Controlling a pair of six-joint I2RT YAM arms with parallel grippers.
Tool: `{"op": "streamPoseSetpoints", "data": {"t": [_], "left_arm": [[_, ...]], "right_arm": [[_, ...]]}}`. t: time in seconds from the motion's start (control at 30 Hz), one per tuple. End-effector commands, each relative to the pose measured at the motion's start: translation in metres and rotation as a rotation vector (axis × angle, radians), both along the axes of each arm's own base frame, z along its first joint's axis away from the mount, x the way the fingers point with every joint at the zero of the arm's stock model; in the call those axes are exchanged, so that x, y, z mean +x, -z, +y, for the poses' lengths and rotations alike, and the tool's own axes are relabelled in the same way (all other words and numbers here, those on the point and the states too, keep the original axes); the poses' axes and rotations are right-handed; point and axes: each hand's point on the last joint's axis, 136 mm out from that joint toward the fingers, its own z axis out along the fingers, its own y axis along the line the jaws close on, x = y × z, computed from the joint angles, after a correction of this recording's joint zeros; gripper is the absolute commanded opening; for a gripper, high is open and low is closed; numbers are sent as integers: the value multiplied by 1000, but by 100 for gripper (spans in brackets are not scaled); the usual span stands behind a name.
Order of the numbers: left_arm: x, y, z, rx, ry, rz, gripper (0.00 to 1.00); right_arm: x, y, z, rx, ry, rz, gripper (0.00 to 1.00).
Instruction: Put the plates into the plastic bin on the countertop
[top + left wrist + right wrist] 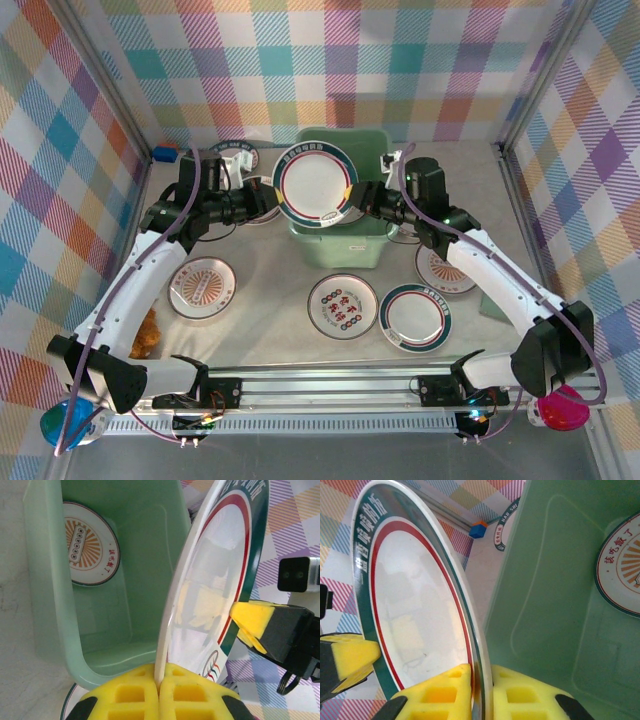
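One orange-rayed plate lies inside the plastic bin. The left gripper and right gripper each pinch the green-rimmed plate, directly above the bin. Other plates lie on the counter.

Setting: robot test cell, staged as a kitchen counter | Evidence: beige countertop enclosed by plaid walls; arms bolted along a metal rail; patterned plates laid out

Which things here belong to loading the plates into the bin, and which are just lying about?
Job: plastic bin, green-rimmed plate held above it, orange sunburst plate inside it, loose plates on the countertop.
Lying about: small blue block, orange-brown lump.
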Motion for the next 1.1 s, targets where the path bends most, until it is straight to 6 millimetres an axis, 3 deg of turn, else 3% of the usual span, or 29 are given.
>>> {"op": "streamPoseSetpoints", "data": {"t": [0.0, 0.1, 0.2, 0.3, 0.47, 0.6, 0.83, 1.07], "left_arm": [[-2, -13, 1, 2, -2, -57, 8], [0, -20, 5, 29, -11, -88, 22], [5, -27, 7, 67, -14, -114, 52], [16, -29, 20, 116, -48, -138, 67], [40, -26, 49, 91, -129, -119, 73], [54, 3, 54, 125, -134, -48, 74], [78, 41, 33, 76, -59, 15, 74], [86, 79, -4, 88, 27, 104, 72]], "right_arm": [[-2, -9, -1, 18, 15, -16, 11], [2, -16, -5, 23, 48, -22, 7], [11, -20, -8, 5, 93, -10, 5], [27, -22, -13, -17, 160, 8, 2], [60, -23, -23, 10, 306, 54, 1], [83, -7, -34, -24, 455, 161, 1], [105, 13, -49, -48, 686, 249, 0], [103, 45, -48, -97, 825, 380, 0]]}}
